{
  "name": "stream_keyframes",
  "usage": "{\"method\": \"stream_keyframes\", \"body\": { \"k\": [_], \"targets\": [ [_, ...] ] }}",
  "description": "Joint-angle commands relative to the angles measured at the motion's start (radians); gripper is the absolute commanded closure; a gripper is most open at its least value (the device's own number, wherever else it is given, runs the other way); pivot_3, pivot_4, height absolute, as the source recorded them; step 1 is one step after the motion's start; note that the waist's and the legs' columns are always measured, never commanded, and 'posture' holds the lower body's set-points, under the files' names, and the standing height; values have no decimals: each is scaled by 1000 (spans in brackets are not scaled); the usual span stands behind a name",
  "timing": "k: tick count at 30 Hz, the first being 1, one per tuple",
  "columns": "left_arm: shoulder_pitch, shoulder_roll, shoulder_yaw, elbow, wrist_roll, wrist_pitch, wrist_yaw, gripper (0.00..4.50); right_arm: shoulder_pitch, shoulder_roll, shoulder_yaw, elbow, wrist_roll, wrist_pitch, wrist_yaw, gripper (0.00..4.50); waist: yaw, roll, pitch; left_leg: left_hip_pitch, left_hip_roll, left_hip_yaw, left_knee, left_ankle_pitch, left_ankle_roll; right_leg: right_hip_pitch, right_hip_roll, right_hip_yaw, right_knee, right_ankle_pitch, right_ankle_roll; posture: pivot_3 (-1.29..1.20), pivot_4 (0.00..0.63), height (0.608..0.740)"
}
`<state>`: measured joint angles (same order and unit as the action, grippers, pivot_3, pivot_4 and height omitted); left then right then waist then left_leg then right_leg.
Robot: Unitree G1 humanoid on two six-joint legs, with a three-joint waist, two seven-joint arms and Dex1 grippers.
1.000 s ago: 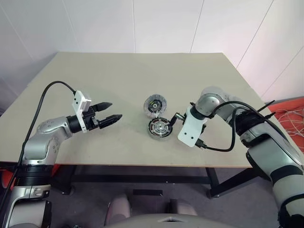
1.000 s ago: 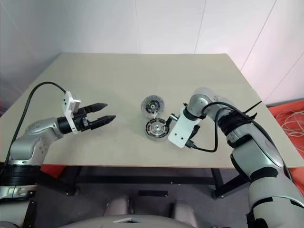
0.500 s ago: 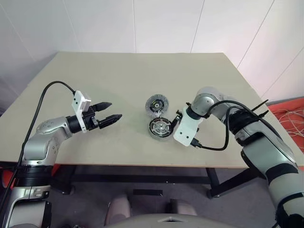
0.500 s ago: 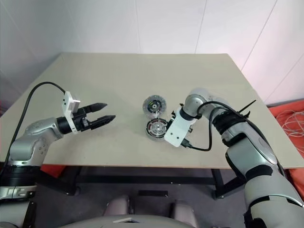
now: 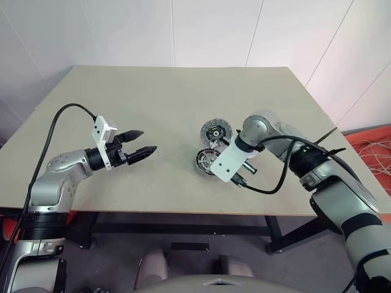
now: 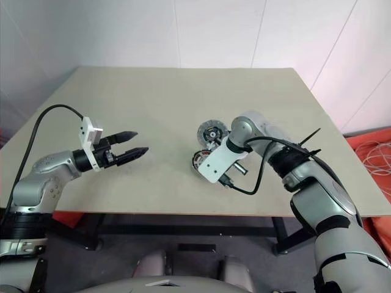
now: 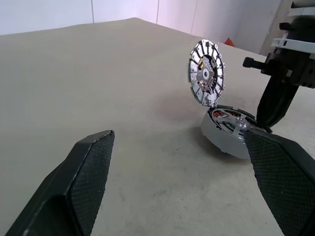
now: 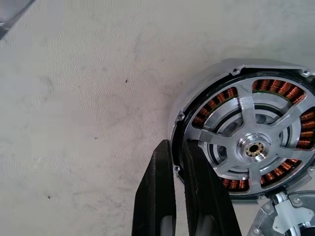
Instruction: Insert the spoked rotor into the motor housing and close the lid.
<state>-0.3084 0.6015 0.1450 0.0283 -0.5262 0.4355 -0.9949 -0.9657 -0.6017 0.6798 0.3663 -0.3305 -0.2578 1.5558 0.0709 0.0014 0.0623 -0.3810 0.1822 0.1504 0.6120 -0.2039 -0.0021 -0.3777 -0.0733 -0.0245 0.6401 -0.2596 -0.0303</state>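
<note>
The motor housing (image 5: 205,160) lies on the table with its copper windings (image 8: 215,102) showing between the spokes. The spoked rotor (image 8: 251,146) sits inside it, silver face up. The slotted silver lid (image 7: 206,73) stands tilted up at the housing's far edge, touching it. My right gripper (image 8: 176,145) points down at the housing's near rim and is shut on that rim, one finger inside and one outside. My left gripper (image 5: 148,140) hovers open to the left, well apart from the motor, with nothing between its fingers.
The beige table (image 5: 153,91) stretches wide around the motor, with its front edge close below it. A black cable (image 5: 272,190) loops from my right wrist back up to the arm. White walls stand behind the table.
My right gripper swung left over the housing, turned downward and shut on its rim. The housing and the lid shifted a little to the right, and the lid stands more upright. The left arm kept still.
</note>
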Motion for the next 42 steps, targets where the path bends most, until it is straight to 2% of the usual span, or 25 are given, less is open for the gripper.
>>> {"method": "stream_keyframes", "body": {
  "k": [1, 3, 4, 7, 10, 15, 23, 30, 34, 38, 42],
  "targets": [
    [-30, 1, 7, -7, -3, -18, -3, 0, -36, -4, -25, -168, 85, 211, 59, 4481, 0, 0, 0, 0, 0, 0, 0, 0, 0, 0, 0, 0, 0, 0, 0, 0, 0, 740],
    [-36, 1, 4, -2, -1, -18, -4, 0, -45, 1, -18, -225, 116, 381, 59, 4481, -1, 0, 0, 0, 1, 0, 0, 0, 0, -1, 0, 0, 0, 0, 0, 0, 0, 740],
    [-38, 0, 3, -1, -1, -18, -4, 0, -51, -1, -13, -250, 52, 498, 59, 4481, 0, 0, 0, 0, 1, 0, -1, 0, -1, -1, 0, 0, 0, 0, 0, 0, 0, 740],
    [-43, -1, 1, 2, 1, -18, -4, 0, -82, -46, 65, -306, 84, 651, 59, 4481, 3, 0, 0, 0, 1, 0, -1, 1, -1, -1, 0, 0, 1, 0, 0, 0, 0, 740],
    [-45, -4, 0, 3, 2, -18, -1, 0, -90, 13, 67, -296, 31, 800, 31, 4481, 5, 0, 0, 0, 0, 0, -1, 1, -1, -1, 0, 0, 0, 0, 0, 0, 0, 740],
    [-40, -7, -2, 3, 6, -20, 1, 0, -106, 81, 92, -247, -10, 956, -4, 4481, 3, 0, 0, 0, 1, 0, -2, 4, -7, -3, 0, 0, 1, 0, 0, 0, 0, 740],
    [-32, -6, -2, 4, 7, -23, 4, 0, -133, 201, 75, -142, 18, 1157, -98, 4481, 3, 0, 0, -2, 1, 0, -2, 4, -8, -6, 0, 0, 2, 0, 0, 0, 0, 740],
    [-28, -8, -5, 7, 9, -24, 6, 0, -149, 252, 66, -83, 62, 1250, -153, 4481, 7, 0, 0, -2, 0, 0, -2, 5, -9, -5, 0, 0, 2, 0, 0, 0, 0, 740],
    [-29, -10, -9, 11, 13, -27, 7, 0, -142, 281, 32, -63, 91, 1232, -218, 4481, 6, 0, 0, -2, 1, 0, -2, 6, -10, -6, 0, 0, 3, 0, 0, 0, 0, 740],
    [-30, -9, -11, 13, 13, -24, 5, 0, -141, 254, 67, -81, 88, 1170, -225, 4481, 6, 0, 0, -1, 1, 0, -4, 6, -12, -6, 0, 0, 3, 0, 0, 0, 0, 740],
    [-32, -6, -12, 13, 13, -20, 3, 0, -127, 216, 96, -140, 90, 1140, -199, 3310, 9, 0, 0, -2, 0, 0, -4, 7, -12, -6, 0, 0, 2, 0, 0, 0, 0, 740]
  ]
}}
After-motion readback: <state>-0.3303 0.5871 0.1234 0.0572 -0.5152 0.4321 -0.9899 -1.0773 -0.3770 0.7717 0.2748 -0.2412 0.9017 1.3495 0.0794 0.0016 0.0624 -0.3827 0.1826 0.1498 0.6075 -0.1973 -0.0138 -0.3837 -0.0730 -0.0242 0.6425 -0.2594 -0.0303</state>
